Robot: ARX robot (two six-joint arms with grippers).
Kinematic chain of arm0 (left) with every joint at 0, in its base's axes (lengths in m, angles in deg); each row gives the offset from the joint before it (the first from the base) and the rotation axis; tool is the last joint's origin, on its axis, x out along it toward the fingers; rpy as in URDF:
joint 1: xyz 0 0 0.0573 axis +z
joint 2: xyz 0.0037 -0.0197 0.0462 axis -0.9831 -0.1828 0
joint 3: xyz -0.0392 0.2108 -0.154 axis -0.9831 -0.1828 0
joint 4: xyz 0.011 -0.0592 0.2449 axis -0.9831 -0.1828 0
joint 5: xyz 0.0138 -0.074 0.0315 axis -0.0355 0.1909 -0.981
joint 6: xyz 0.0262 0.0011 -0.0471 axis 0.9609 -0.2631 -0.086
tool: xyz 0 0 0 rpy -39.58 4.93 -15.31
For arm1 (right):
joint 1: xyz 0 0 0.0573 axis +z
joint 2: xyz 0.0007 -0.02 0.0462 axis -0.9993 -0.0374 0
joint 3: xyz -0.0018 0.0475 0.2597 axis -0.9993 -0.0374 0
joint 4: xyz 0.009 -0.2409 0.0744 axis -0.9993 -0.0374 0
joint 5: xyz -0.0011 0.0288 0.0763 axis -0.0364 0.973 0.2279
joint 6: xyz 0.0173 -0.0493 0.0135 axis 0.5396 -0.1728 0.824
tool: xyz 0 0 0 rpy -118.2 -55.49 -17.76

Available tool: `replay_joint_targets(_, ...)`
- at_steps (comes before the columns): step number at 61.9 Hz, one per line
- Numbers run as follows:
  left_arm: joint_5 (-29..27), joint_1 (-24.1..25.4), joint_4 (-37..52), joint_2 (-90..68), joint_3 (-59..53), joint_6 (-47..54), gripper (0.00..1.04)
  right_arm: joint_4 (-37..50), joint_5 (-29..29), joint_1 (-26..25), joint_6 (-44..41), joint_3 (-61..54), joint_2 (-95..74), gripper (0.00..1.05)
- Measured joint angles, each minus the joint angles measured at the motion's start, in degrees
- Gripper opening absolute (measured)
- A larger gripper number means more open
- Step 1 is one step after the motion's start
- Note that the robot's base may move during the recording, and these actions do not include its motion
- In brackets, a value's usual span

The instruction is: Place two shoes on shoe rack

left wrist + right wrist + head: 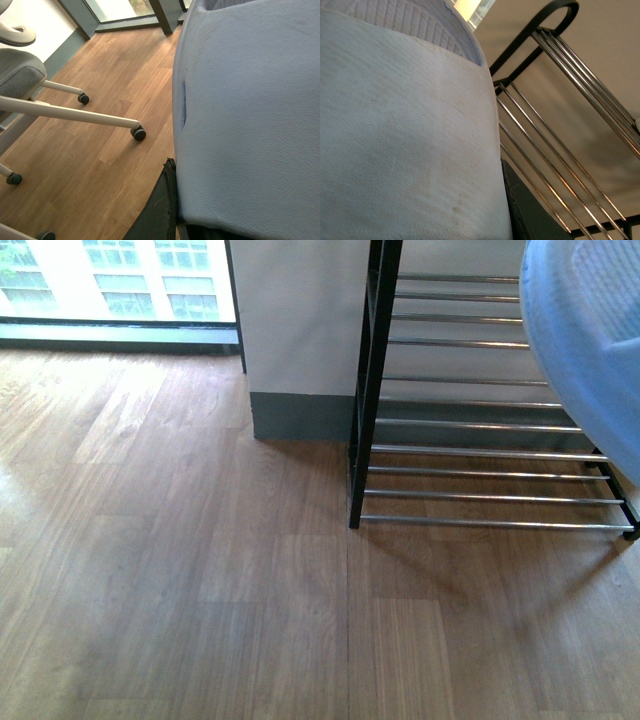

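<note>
A pale blue slide sandal [590,340] hangs close to the camera at the top right of the front view, in front of the shoe rack [480,470]; neither gripper shows there. The rack has a black frame and thin chrome rods, and nothing lies on the rods I see. In the left wrist view my left gripper [184,227] is shut on a pale blue sandal [250,110], one dark finger [159,210] pressed to its edge above the floor. My right gripper [507,220] is shut on another pale blue sandal [405,140], its finger [525,212] beside the rack's rods [560,100].
An office chair with white legs and black castors [139,133] stands on the wood floor near the left arm. A white wall block with grey skirting [300,415] stands left of the rack, with a window [120,280] further left. Bare wood floor [200,570] lies in front.
</note>
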Motion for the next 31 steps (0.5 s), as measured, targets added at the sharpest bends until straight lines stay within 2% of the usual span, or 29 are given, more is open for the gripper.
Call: replay_joint_targets(31, 0.11, 0.00, 0.00, -0.11, -0.02, 0.00, 0.02, -0.04, -0.15, -0.07, -0.02, -0.09, 0.00, 0.01)
